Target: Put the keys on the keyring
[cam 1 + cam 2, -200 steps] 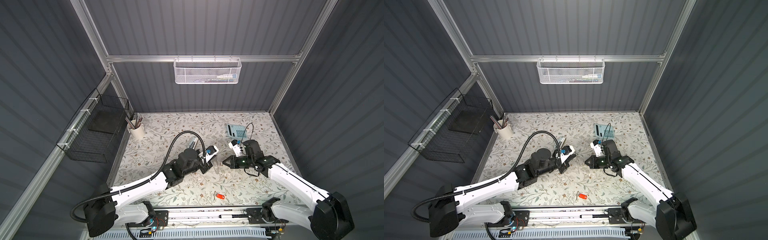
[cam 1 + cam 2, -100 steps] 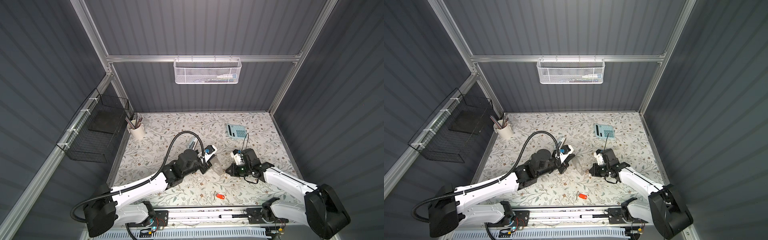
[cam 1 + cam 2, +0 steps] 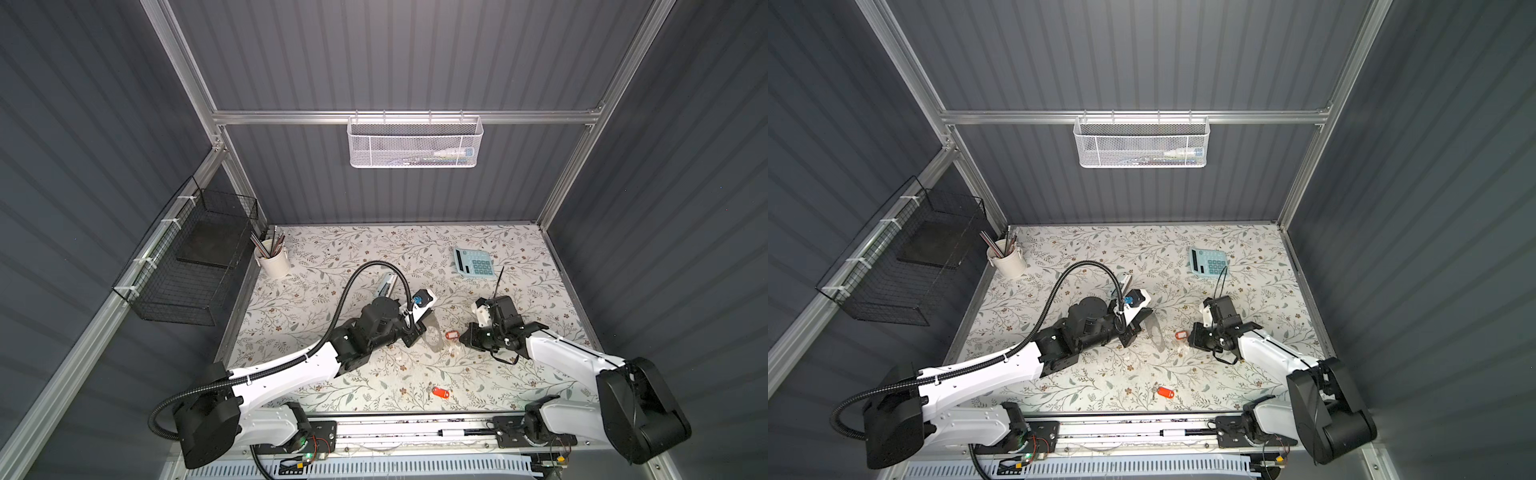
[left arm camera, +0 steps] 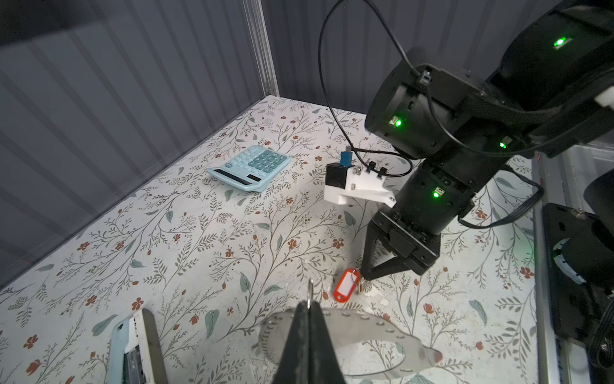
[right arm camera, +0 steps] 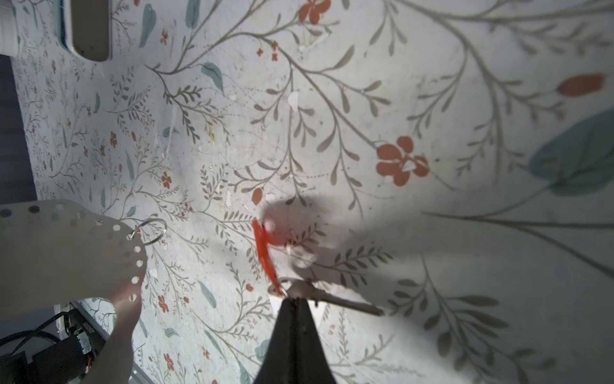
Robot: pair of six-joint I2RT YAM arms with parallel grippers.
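Two keys: a key (image 4: 346, 290) just beside the keyring (image 4: 365, 324), a second key (image 3: 440, 392) well apart from it. One keyring, one calculator (image 3: 473, 262), one stapler (image 3: 386, 285), one pen cup (image 3: 273, 262), one white basket (image 3: 415, 143), one black basket (image 3: 187, 266).

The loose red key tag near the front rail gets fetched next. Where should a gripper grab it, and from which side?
Take the loose key tag by its red plastic body, pinched across the narrow width, straight down from above. It lies flat and alone on the table, and the metal ring at its left-arm end looks too thin to pinch.
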